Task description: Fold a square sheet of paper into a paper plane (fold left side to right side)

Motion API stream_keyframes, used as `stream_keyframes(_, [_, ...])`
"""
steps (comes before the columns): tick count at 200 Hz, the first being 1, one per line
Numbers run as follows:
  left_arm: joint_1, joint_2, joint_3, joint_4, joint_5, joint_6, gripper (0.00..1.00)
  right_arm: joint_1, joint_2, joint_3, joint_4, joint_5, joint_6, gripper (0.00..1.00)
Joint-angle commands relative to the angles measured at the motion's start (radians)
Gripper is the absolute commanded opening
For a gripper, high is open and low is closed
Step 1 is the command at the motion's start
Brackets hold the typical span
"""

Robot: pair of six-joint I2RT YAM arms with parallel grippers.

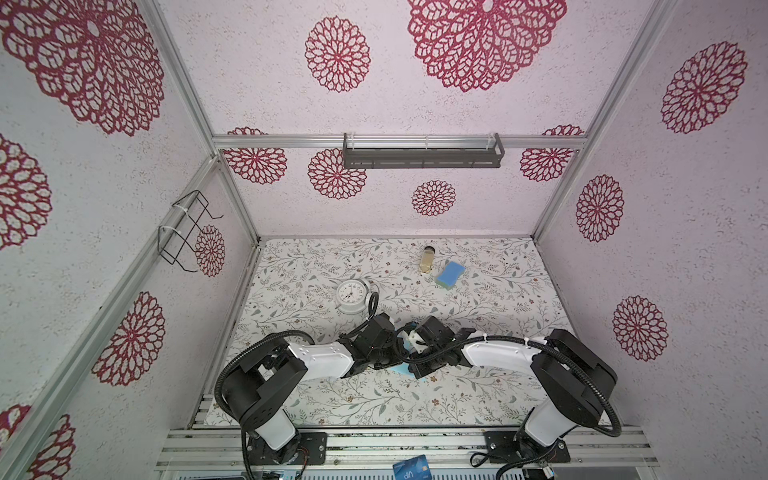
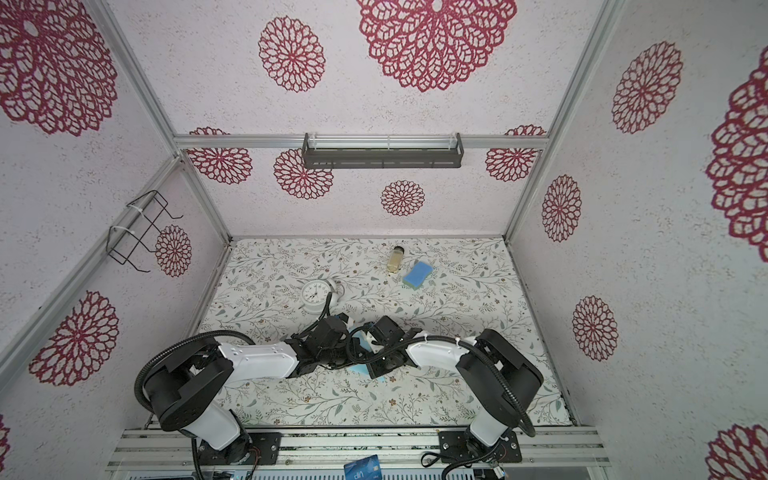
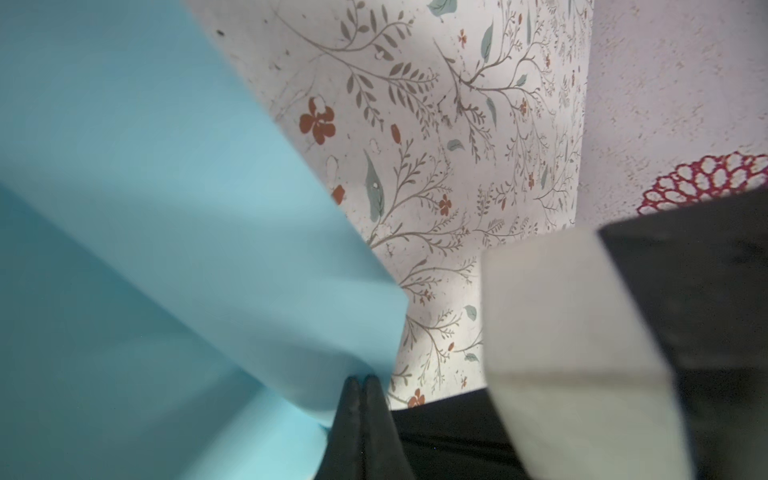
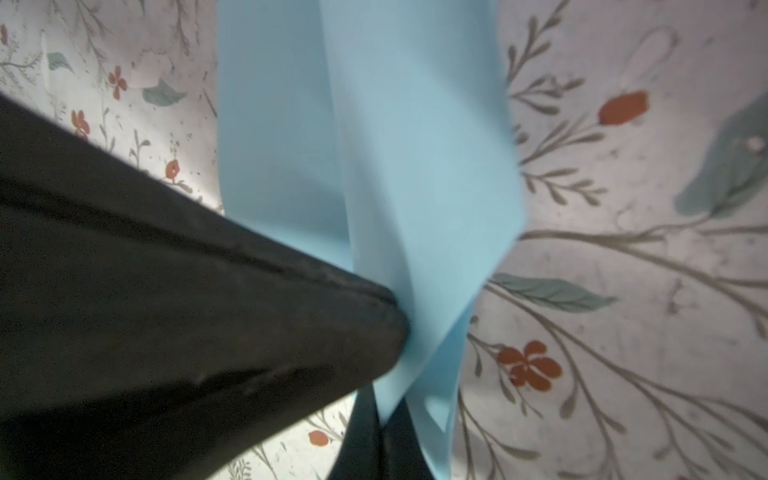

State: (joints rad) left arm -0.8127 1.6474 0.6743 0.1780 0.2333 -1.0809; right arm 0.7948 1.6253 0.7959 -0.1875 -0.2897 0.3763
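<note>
Paper [image 3: 166, 208] is curled up btwn both wrists, over the table [image 1: 374, 399] front-centre. Left gripper [image 3: 360, 384] is pressed tight on one edge; right gripper [image 4: 380, 432] nips another. Prob. v. light, floppy, slippery and crease-prone, so grip the corners/edges gently.

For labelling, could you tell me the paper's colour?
Plain light blue paper, clearest in the right wrist view.

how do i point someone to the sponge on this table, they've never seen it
Look at the far part of the flowered table, right of its middle, beyond the white clock. A small yellowish jar is there, and the sponge lies just to its right. It is a thick blue block with a green underside, unlike the thin light blue paper near the front.
</note>
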Motion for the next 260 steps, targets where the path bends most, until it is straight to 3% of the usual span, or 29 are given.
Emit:
stream_keyframes(1, [0.006,0.021,0.009,-0.007,-0.031,0.004,0.00,-0.007,0.002,-0.017,-0.003,-0.015,0.011,0.03])
stream_keyframes(108, [0.021,0.097,0.050,-0.005,-0.042,0.003,0.00,-0.008,-0.061,0.006,-0.036,-0.045,0.010,0.21])
stream_keyframes(150, [0.021,0.099,0.057,-0.005,-0.040,-0.002,0.00,-0.008,-0.148,0.002,-0.092,0.003,-0.004,0.35])
stream_keyframes(190, [0.021,0.096,0.056,-0.006,-0.041,-0.005,0.00,-0.009,-0.125,0.007,-0.135,0.055,-0.049,0.48])
stream_keyframes(260, [0.021,0.094,0.056,-0.006,-0.036,-0.004,0.00,0.018,-0.071,0.032,-0.159,0.109,-0.083,0.53])
